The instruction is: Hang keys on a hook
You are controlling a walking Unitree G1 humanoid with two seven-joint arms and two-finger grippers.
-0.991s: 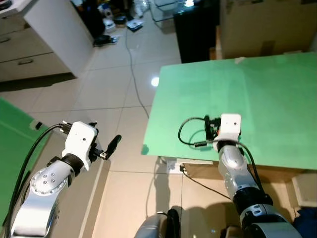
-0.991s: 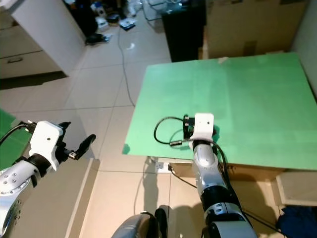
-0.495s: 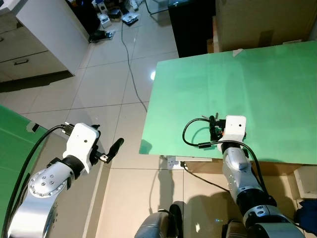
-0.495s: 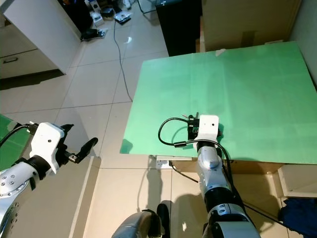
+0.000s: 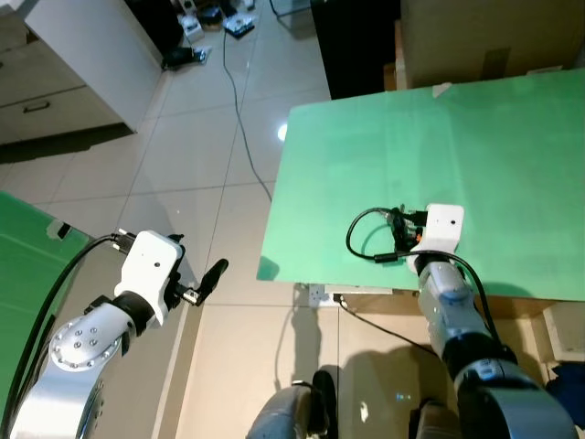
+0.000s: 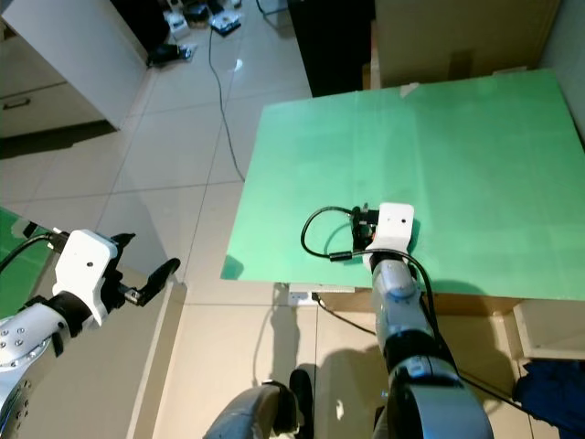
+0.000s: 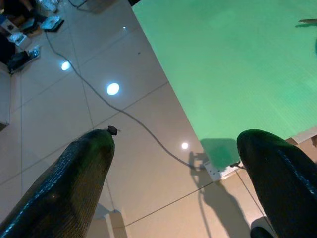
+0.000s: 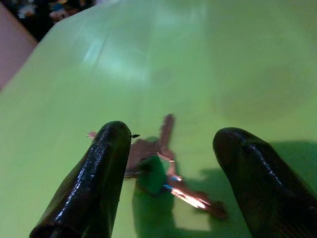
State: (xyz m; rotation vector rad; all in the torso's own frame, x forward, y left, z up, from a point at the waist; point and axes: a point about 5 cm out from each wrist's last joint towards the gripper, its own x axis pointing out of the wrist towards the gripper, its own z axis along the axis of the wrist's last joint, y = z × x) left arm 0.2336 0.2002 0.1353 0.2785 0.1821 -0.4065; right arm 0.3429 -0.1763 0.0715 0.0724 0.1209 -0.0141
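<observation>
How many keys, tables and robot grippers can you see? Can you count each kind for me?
Bunch of keys: 1, lying on the table (single keys too blurred to count)
Green tables: 2, one at the right, one at the left edge
Grippers: 2, the left gripper over the floor, the right gripper over the keys, both with jaws open
Total: 5

Right arm reaching over the near edge of a green counter

The green counter [image 6: 457,137] spans the right half, its near edge crossed by the silver right arm [image 6: 402,315], whose white wrist block sits above the surface with a black cable [image 6: 315,240] looping to its left. At near left the left gripper [image 6: 151,282] hangs over the tiled floor [image 6: 183,155], well apart from the counter. A thin cord [image 6: 219,105] trails across the tiles toward far clutter.
</observation>
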